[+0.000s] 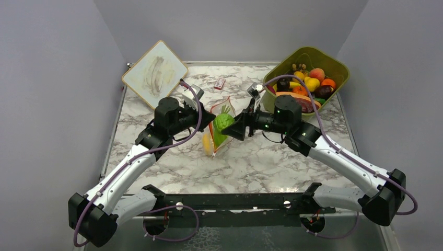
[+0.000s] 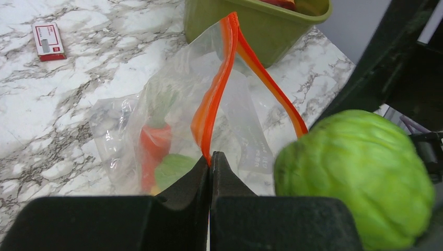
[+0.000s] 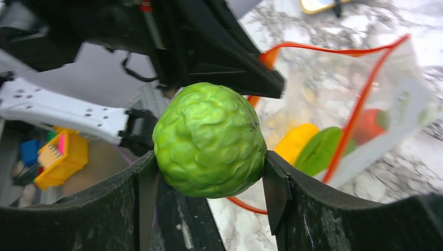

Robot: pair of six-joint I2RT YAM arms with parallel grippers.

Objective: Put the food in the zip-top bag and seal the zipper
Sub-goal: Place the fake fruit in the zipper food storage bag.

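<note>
Right wrist view showed the right gripper (image 3: pixel 210 175) clamped on a bumpy green toy fruit (image 3: pixel 209 138) just outside the zip-top bag (image 3: pixel 397 99)'s open mouth, while the left gripper (image 2: pixel 210 157) pinched shut on the bag's zipper (image 2: pixel 215 99).

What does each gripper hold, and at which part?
The left gripper holds the bag by its zipper; the right gripper clamps the green fruit by its sides.
</note>
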